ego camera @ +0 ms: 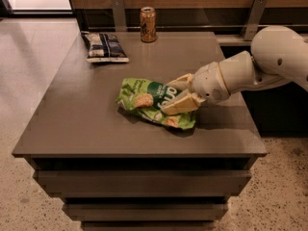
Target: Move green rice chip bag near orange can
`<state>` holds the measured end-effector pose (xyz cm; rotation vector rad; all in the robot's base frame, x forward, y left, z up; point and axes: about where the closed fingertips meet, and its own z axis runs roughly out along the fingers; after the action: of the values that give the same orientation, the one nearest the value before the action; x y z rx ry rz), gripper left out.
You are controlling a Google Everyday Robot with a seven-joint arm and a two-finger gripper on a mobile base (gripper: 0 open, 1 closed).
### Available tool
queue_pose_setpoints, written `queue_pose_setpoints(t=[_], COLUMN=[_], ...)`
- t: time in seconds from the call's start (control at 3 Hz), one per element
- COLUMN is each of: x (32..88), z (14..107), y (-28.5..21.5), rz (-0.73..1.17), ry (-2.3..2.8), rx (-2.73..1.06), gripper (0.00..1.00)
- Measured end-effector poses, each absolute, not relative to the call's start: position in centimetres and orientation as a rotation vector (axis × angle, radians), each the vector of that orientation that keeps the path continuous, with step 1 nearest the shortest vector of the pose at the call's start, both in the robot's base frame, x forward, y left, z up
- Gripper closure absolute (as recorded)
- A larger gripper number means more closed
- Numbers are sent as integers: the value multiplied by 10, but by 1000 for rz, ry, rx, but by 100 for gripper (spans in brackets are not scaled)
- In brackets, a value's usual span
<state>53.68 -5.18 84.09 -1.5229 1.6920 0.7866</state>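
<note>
The green rice chip bag [144,99] lies crinkled on the grey table [86,124], right of the middle. My gripper [176,94] reaches in from the right, and its cream fingers [182,105] are closed over the bag's right end, one above and one below. The bag still rests on the table. The orange can [147,18] stands upright at the table's far edge, well behind the bag and slightly left of the gripper.
A dark blue-and-white bag [104,47] lies at the table's far left. A wooden wall with two metal brackets [118,12] runs behind the table. My white arm [274,57] extends over the table's right edge. Speckled floor surrounds the table.
</note>
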Motion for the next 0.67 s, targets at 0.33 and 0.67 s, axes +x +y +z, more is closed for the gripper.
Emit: queue_pose_setpoints(t=[0.33, 0.67], x=[543, 552], z=[852, 863], y=[-61, -73], rz=[812, 805], ry=[1635, 1593], rx=[-1429, -1355], gripper=[100, 100])
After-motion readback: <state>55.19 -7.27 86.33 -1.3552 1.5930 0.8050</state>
